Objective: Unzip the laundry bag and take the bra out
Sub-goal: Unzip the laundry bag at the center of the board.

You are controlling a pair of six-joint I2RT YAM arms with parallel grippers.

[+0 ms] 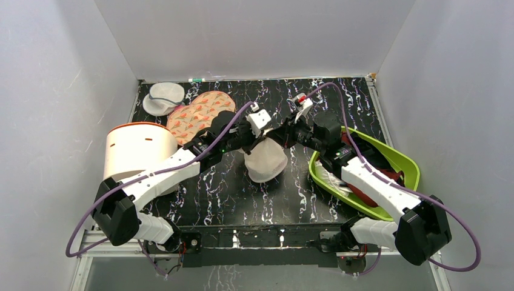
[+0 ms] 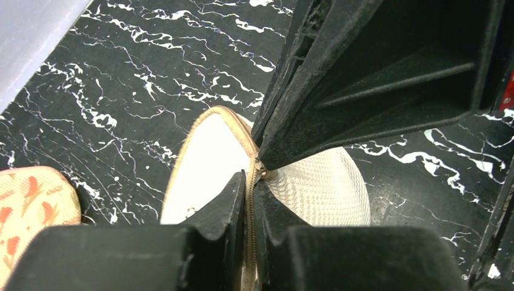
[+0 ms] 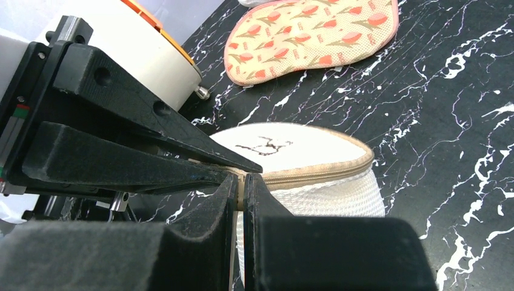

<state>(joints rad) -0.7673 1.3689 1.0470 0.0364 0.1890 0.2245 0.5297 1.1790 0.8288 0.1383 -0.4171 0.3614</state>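
The cream-white mesh laundry bag [image 1: 265, 162] hangs lifted at the table's middle, held by its top edge between both grippers. My left gripper [image 1: 253, 140] is shut on the bag's tan zipper seam [image 2: 250, 195]; the mesh dome [image 2: 321, 188] shows just beyond its tip. My right gripper [image 1: 271, 139] meets it from the right and is shut on the zipper pull [image 3: 240, 189] at the seam. In the right wrist view the zipper [image 3: 315, 176] runs closed round the bag [image 3: 327, 197], whose top disc has a small dark mark [image 3: 263, 145]. The red bra does not show.
A white tub with an orange rim [image 1: 136, 148] stands at the left. A tulip-patterned pod [image 1: 200, 112] and a greyish mesh pod [image 1: 163, 98] lie at the back left. A green bin [image 1: 407, 165] with dark maroon garments sits under the right arm.
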